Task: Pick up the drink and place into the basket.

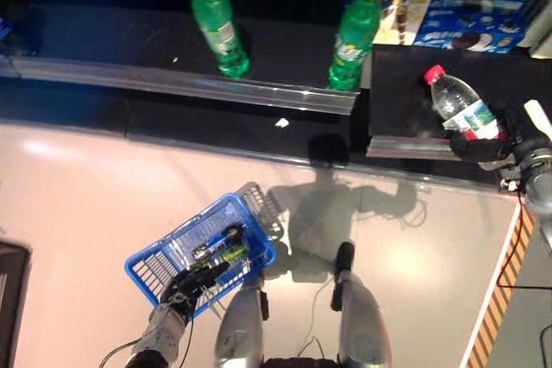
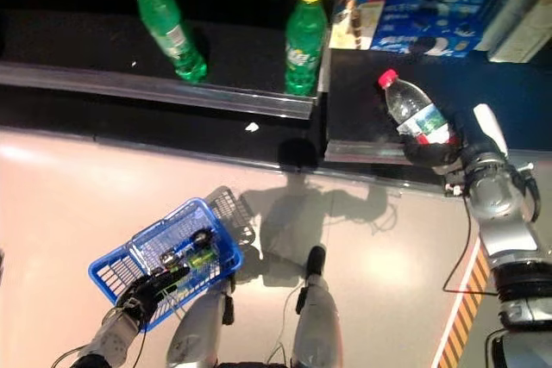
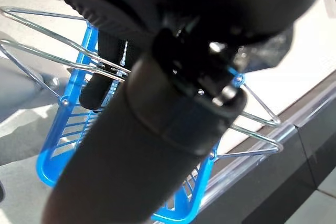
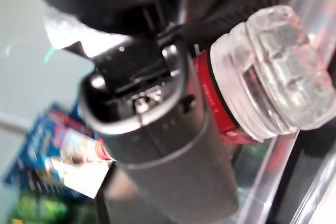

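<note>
Currently my right hand (image 2: 440,154) is clamped round the water bottle (image 2: 412,113) at the shelf (image 2: 362,101); left hand (image 1: 191,284) grips the basket (image 1: 148,270) handle. Drop-in remains.

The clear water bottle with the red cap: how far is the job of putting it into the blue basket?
Done: the right hand has closed round the clear plastic water bottle with the red cap at the dark shelf. In hand: the left hand holds the blue plastic basket by its wire handle, with something dark already inside. Left: carrying the bottle over and releasing it into the basket.
</note>
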Controlling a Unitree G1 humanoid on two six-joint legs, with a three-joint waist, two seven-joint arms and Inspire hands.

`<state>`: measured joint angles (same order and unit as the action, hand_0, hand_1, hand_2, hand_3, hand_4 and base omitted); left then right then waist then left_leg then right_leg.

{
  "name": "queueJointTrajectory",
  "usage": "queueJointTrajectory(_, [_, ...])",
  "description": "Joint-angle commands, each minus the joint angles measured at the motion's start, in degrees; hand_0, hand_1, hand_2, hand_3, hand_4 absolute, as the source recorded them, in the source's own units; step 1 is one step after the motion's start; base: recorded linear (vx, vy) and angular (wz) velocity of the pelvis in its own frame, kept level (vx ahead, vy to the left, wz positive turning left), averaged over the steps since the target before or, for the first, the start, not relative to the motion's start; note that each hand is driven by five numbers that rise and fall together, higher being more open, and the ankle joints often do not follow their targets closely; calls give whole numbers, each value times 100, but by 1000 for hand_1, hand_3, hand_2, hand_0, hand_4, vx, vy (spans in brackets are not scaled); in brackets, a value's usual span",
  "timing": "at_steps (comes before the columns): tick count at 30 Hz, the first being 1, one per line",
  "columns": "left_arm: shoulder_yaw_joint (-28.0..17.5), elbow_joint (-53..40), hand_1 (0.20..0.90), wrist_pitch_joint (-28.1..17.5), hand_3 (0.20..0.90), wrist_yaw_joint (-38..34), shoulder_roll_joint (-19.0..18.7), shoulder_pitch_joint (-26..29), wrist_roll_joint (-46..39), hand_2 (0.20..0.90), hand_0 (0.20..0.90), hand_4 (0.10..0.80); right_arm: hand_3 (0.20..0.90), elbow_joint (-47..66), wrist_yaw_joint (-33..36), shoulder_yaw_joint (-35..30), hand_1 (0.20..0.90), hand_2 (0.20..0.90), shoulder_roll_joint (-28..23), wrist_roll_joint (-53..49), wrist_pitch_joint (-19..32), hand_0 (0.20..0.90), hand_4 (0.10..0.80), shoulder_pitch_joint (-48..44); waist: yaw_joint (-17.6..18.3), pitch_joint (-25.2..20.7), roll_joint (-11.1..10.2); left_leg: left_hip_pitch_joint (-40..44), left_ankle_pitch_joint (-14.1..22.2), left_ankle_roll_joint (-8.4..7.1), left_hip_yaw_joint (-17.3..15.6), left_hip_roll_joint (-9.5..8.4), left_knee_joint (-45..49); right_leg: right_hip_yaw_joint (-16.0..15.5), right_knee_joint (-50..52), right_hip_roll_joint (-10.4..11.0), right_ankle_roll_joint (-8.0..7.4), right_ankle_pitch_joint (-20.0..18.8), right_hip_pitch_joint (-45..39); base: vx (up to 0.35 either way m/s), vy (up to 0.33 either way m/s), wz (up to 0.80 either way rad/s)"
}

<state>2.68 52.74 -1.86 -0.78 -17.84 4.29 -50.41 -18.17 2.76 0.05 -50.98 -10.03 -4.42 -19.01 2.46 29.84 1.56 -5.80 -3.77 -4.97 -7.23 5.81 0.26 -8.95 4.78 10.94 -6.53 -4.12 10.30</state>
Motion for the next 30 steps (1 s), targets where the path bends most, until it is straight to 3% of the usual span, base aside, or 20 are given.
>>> queueJointTrajectory(1, [-344,-608,300,-870,200,215,-129,-596,-365,300,300,100,200,1068,-550,126,300,300,379,-894,562,300,100,606,118,-912,-173,-45,267,-47,-137,240,432,223,319,-94,161,369,37,-9,23,-10])
queueJointTrajectory(6, [-313,-859,300,-1073,200,267,-46,-661,-443,300,300,100,200,1855,-1703,235,300,300,906,-1820,718,300,100,1180,155,-1076,-231,68,315,-33,-189,268,487,236,350,-103,167,428,-105,4,12,-8])
queueJointTrajectory(9, [-291,-1004,300,-1135,200,348,-63,-709,-474,300,300,100,200,1994,-2058,299,300,300,1048,-1903,761,300,100,1368,137,-1137,-243,102,325,-38,-185,283,521,215,361,-97,162,450,-176,0,0,0])
queueJointTrajectory(16, [-192,-1367,300,-1061,200,593,-54,-896,-508,300,300,100,200,2005,-1784,405,300,300,1131,-1520,1035,300,100,1587,44,-1341,-292,285,293,-44,-124,305,438,144,249,-109,143,429,-421,58,-7,3])
queueJointTrajectory(23, [-93,-1878,300,-1040,200,732,-129,-941,-717,300,300,100,200,2159,-1287,258,300,300,956,-1911,1171,300,100,1192,-84,-1390,-299,318,327,-24,15,271,408,161,149,-159,130,405,-508,44,-9,-2])
queueJointTrajectory(30, [106,-2385,300,-860,200,699,-163,-1062,-798,300,300,100,200,2460,-1981,238,300,300,1105,-2142,1285,300,100,1259,-153,-1388,-278,284,336,-15,81,256,451,109,131,-126,113,376,-558,13,-1,0])
